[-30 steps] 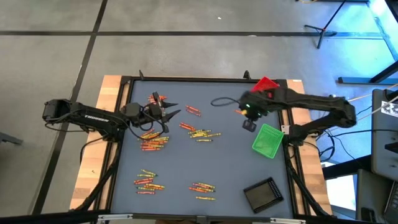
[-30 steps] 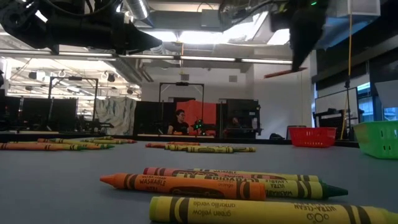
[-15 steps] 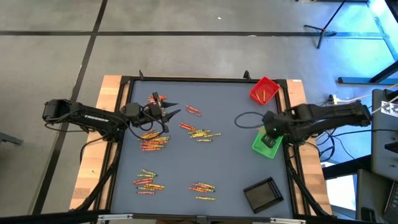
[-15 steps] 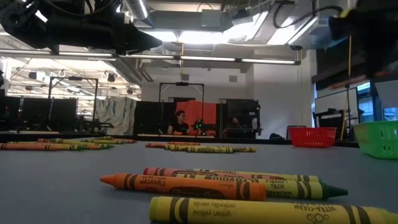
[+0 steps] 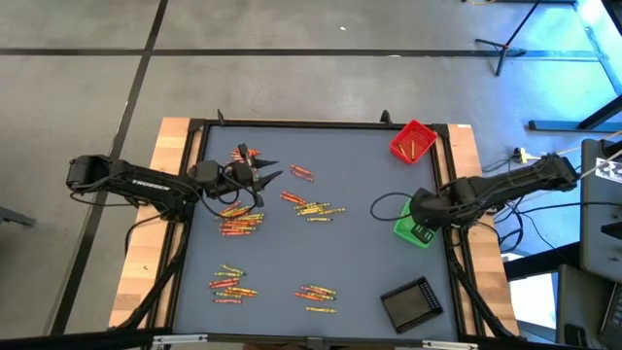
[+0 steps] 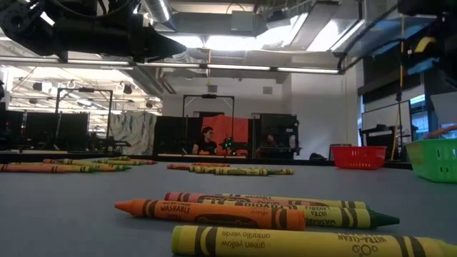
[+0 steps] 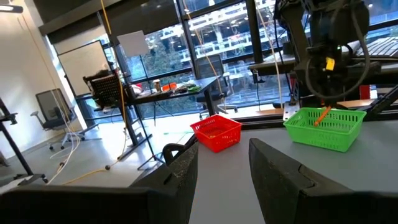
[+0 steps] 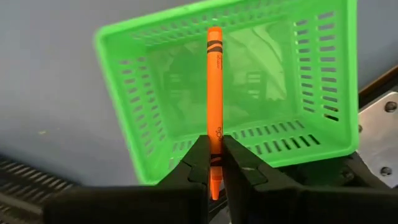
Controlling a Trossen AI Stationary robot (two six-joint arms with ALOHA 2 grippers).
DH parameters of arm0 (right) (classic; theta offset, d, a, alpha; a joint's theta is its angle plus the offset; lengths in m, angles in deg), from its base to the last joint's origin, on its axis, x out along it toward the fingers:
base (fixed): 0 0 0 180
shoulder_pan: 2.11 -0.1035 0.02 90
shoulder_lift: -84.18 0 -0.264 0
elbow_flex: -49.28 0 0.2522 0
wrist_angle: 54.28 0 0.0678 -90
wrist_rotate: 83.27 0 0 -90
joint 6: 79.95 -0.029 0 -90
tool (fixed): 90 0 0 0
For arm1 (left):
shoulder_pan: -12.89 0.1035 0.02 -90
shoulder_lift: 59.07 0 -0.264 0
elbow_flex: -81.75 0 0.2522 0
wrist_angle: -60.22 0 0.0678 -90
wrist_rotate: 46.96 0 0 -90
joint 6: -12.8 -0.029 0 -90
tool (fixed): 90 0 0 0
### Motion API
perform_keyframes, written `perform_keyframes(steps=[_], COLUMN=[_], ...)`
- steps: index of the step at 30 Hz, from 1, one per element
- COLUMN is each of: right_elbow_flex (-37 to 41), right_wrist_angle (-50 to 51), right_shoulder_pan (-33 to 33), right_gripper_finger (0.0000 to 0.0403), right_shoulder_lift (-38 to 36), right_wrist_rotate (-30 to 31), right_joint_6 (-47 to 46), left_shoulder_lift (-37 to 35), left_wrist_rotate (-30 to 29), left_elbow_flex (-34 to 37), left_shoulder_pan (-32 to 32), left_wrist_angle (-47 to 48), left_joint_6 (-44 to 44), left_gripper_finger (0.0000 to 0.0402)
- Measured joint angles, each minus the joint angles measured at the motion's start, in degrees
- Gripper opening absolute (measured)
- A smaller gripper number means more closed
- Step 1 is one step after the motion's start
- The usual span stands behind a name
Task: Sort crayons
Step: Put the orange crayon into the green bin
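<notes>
Crayons lie in loose clusters on the grey table: one (image 5: 241, 222) near my left gripper, one (image 5: 311, 206) mid-table, two (image 5: 231, 284) (image 5: 318, 297) toward the near edge. My right gripper (image 8: 214, 163) is shut on an orange crayon (image 8: 214, 87) and hangs over the green tray (image 5: 410, 231) at the table's right. My left gripper (image 5: 274, 171) stands open and level at the far left, above the crayons, with nothing between its fingers (image 7: 180, 171). My right gripper pinches the orange crayon between its two fingers, near one end (image 8: 214, 146), and most of its length sticks out past them. The fingers come from above, pointing down, and lie across the crayon. The crayon is lifted clear and slants over the green tray's open top (image 7: 322, 116).
A red tray (image 5: 412, 141) with crayons in it stands at the far right corner. A black tray (image 5: 412, 303) lies at the near right. More crayons (image 5: 302, 173) (image 5: 241, 154) lie at the far left. In the low view several crayons (image 6: 250, 210) lie close to the near edge.
My right gripper, still shut on the orange crayon, has moved from beside the red tray toward the table's right and near edges and down. It has rolled about its own axis and now hangs over the green tray.
</notes>
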Motion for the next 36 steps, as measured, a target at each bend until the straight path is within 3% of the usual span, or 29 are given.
perform_keyframes(steps=[10, 21, 30, 36], right_elbow_flex=[0.4, -2.3, -8.2, -8.0], right_wrist_angle=[-2.7, -3.1, -20.3, -34.9], right_shoulder_pan=[0.0, 0.0, 0.9, 8.9], right_gripper_finger=[0.003, 0.0131, 0.0132, 0.0131], right_shoulder_lift=[0.7, 0.7, 0.8, 6.1], right_wrist_rotate=[1.6, 1.6, 19.6, 19.7], right_joint_6=[-0.1, 0.7, 18.1, 33.0], left_shoulder_lift=[0.0, 0.0, 0.0, 0.0], left_wrist_rotate=[0.0, 0.0, 0.0, 0.0], left_elbow_flex=[0.0, 0.0, 0.0, 0.0], left_shoulder_pan=[0.0, 0.0, 0.0, 0.0], left_wrist_angle=[-0.2, -0.2, -0.4, -0.4], left_joint_6=[0.0, 0.0, 0.0, 0.0], left_gripper_finger=[0.0127, 0.0127, 0.0127, 0.0128])
